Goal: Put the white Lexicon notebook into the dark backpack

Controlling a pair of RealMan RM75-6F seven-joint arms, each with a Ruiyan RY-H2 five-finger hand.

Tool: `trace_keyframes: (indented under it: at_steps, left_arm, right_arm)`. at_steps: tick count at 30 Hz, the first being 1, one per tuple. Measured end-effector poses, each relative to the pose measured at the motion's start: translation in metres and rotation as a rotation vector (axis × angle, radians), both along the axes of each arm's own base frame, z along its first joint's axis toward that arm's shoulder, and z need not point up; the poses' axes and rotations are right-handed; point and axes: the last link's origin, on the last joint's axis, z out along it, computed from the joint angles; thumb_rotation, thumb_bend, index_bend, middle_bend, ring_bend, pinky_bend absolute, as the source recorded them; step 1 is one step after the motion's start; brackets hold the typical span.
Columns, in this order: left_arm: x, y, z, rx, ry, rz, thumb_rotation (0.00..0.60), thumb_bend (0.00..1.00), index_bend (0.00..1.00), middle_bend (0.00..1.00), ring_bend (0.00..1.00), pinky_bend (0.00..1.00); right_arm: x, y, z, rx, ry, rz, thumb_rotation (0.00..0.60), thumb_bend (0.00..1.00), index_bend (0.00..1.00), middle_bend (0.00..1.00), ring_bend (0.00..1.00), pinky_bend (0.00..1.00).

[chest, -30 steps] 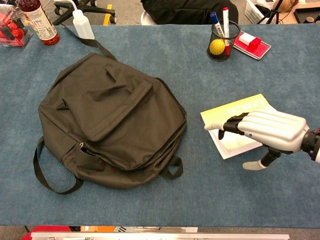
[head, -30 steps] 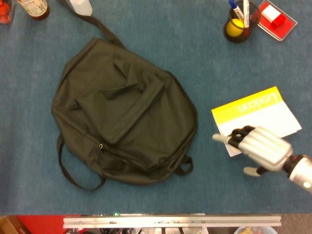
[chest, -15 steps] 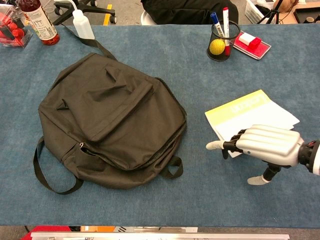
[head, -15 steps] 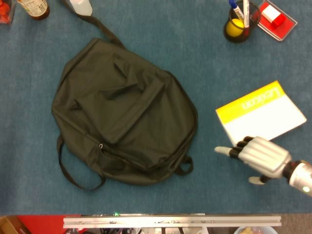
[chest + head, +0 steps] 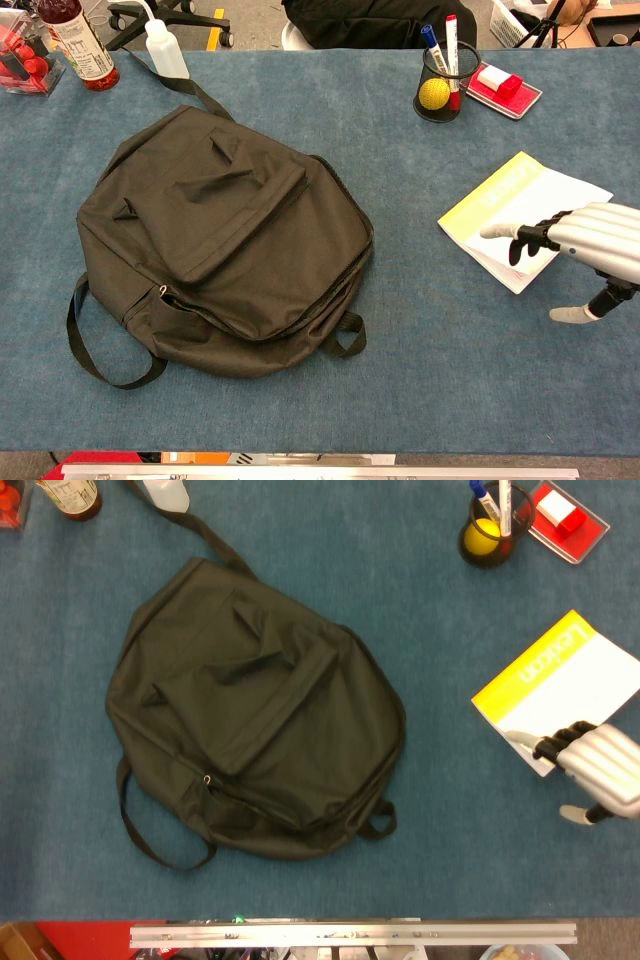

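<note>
Near the table's (image 5: 420, 380) front right edge, the right hand (image 5: 605, 770) is seen above the near corner of the white Lexicon notebook (image 5: 570, 685), well apart from the dark backpack (image 5: 215, 235) to its left. Its fingers (image 5: 525, 240) are curled downward and spread, with nothing held; whether the tips touch the cover cannot be told. The thumb (image 5: 575, 314) hangs off the notebook, over the cloth. A good pick-up is judged to need the thumb brought under the near edge while the fingers are pressed on the cover, so the thin book is pinched, not pushed about. The backpack appears unzipped, so no opening is judged to be required first. Beyond the notebook a pen cup (image 5: 444, 85) is seen. The left hand is not shown.
</note>
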Motion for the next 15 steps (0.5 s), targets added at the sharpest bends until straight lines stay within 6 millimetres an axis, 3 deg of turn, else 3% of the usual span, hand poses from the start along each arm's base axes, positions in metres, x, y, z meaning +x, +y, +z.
trace_keyframes:
  at_steps: [5, 15]
  left_arm:
    - [-0.001, 0.0, 0.003, 0.005, -0.002, -0.003, 0.6, 0.27, 0.23, 0.3, 0.27, 0.28]
    - [-0.004, 0.001, -0.002, -0.016, -0.005, 0.012, 0.6, 0.27, 0.23, 0.3, 0.27, 0.28]
  right_arm:
    - [-0.003, -0.007, 0.024, -0.08, -0.042, -0.031, 0.6, 0.14, 0.11, 0.37, 0.33, 0.3]
    - [-0.03, -0.05, 0.054, -0.168, 0.177, -0.17, 0.6, 0.13, 0.11, 0.36, 0.33, 0.3]
